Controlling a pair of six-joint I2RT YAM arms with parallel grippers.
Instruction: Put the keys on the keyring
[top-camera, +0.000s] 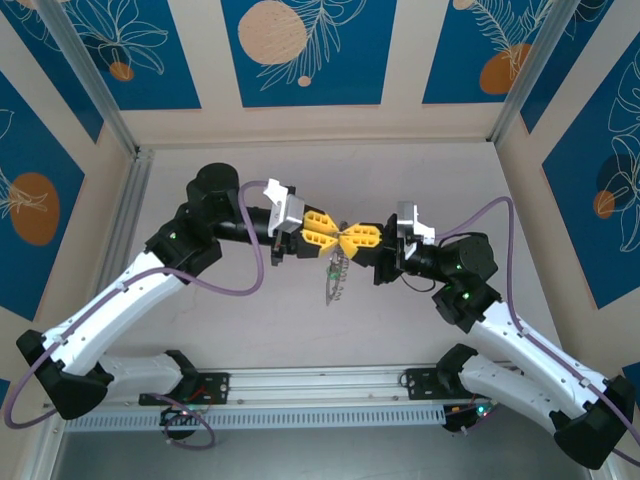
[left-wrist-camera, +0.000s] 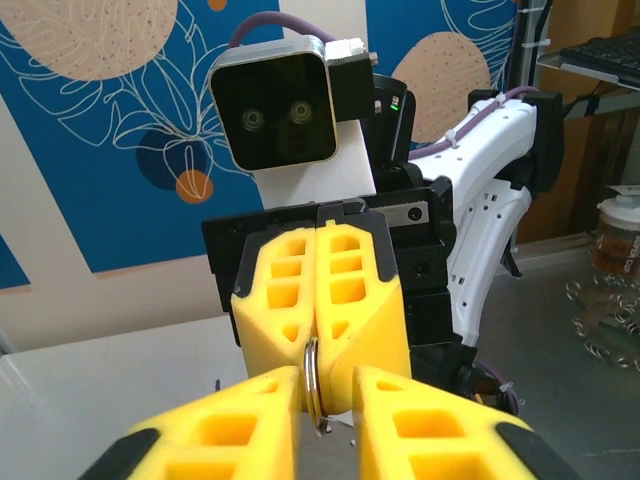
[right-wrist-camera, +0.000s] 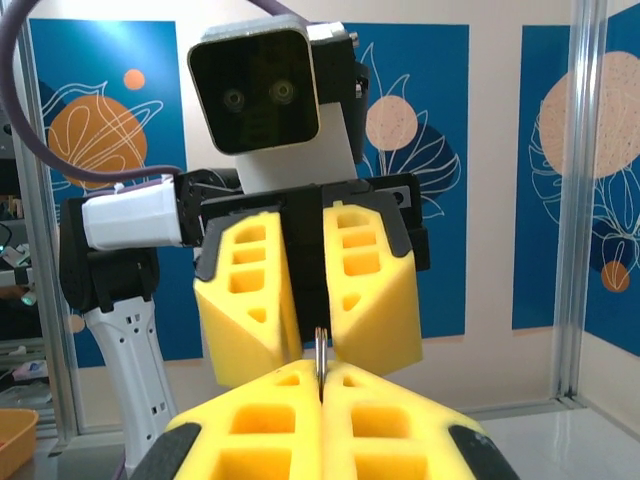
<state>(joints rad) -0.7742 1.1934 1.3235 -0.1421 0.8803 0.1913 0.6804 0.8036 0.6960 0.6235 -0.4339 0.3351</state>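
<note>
The keyring (left-wrist-camera: 313, 385) is a thin silvery loop, seen edge-on between the two grippers above the middle of the table. My right gripper (right-wrist-camera: 321, 375) is shut on it, and the metal edge (right-wrist-camera: 320, 355) sticks up out of its closed tips. My left gripper (left-wrist-camera: 328, 388) faces it tip to tip, jaws a narrow gap apart with the ring between them, nearer its left finger (left-wrist-camera: 270, 395). From above, the grippers (top-camera: 341, 238) meet and a limp chain part (top-camera: 335, 278) hangs below them. I cannot make out the keys in that hanging part.
The arms' bases and a slotted rail (top-camera: 320, 410) run along the near edge. Purple cables (top-camera: 255, 270) loop beside both arms. Aluminium posts (top-camera: 120, 190) and patterned walls close in the table (top-camera: 300, 330) on three sides.
</note>
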